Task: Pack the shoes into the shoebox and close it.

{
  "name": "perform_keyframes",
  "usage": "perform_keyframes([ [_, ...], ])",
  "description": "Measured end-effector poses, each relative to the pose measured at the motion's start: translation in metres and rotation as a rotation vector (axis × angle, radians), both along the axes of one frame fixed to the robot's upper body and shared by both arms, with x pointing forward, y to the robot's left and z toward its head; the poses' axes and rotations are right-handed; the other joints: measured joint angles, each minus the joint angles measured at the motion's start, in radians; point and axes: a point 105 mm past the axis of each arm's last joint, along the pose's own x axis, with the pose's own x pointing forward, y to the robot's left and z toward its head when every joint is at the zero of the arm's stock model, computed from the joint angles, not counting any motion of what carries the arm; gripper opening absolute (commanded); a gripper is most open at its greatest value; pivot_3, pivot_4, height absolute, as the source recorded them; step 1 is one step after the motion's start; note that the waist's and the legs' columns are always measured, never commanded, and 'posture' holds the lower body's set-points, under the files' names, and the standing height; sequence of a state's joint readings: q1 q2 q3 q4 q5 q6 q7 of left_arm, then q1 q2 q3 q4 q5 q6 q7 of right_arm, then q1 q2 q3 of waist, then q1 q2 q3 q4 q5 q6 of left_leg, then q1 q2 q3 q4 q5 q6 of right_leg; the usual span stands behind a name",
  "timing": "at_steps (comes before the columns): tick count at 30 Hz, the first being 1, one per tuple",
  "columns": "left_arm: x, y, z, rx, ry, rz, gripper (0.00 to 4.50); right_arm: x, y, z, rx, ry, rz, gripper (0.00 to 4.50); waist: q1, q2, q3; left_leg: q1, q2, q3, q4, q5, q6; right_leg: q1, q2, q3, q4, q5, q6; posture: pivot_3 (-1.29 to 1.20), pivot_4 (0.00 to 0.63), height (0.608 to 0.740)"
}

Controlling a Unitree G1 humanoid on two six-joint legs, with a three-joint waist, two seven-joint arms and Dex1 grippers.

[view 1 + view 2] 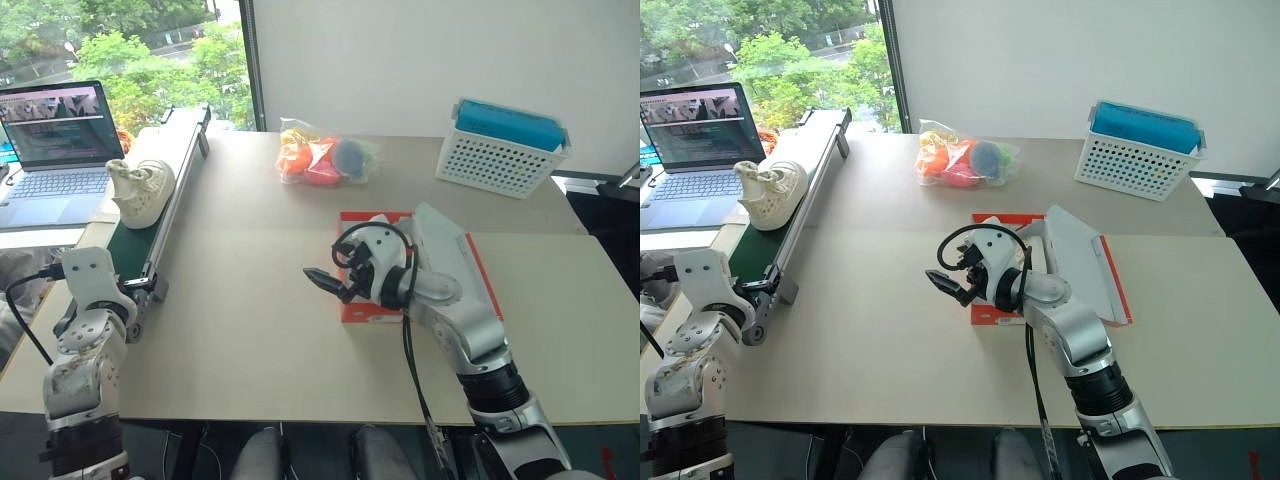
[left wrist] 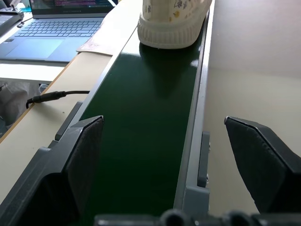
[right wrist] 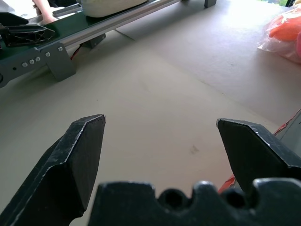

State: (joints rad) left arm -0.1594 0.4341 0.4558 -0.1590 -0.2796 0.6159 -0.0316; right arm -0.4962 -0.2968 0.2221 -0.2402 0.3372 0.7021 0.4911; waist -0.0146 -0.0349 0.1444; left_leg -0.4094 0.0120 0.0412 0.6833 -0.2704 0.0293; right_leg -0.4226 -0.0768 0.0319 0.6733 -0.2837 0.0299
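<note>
We see wide bare tabletop (image 1: 250,330) left of the flat red-orange cardboard shoebox (image 1: 352,305), lid up. One cream shoe (image 1: 140,190) sits far left of it on the dark belt (image 2: 146,141). Our left gripper (image 2: 164,141) and right gripper (image 3: 160,127) both gape, holding nothing.

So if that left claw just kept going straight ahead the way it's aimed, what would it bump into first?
Most likely the cream shoe. The left gripper, its fingers wide open, looks along the green conveyor belt, and the shoe stands on that belt directly ahead.
</note>
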Motion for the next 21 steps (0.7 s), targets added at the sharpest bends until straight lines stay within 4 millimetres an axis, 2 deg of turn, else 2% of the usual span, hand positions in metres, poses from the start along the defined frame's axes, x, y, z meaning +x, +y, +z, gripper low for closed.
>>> perform_keyframes([
  [9,-0.001,0.012,-0.002,-0.02,0.0,0.056,4.39,0.001,-0.001,0.001,0.003,0.002,-0.014,4.48,0.0,0.0,0.0,0.0,0.0,0.0,0.0,0.0,0.0,0.0,0.0,0.0,0.0,0.0,0.0,0.0,0.15,0.74],
  [21,0.002,0.008,-0.01,-0.072,0.0,0.058,4.39,0.003,-0.005,0.004,0.014,0.002,-0.038,4.48,0.002,0.0,0.0,0.0,0.0,0.0,0.0,0.0,0.0,0.0,0.0,0.0,0.0,0.0,0.0,0.0,0.15,0.74],
])
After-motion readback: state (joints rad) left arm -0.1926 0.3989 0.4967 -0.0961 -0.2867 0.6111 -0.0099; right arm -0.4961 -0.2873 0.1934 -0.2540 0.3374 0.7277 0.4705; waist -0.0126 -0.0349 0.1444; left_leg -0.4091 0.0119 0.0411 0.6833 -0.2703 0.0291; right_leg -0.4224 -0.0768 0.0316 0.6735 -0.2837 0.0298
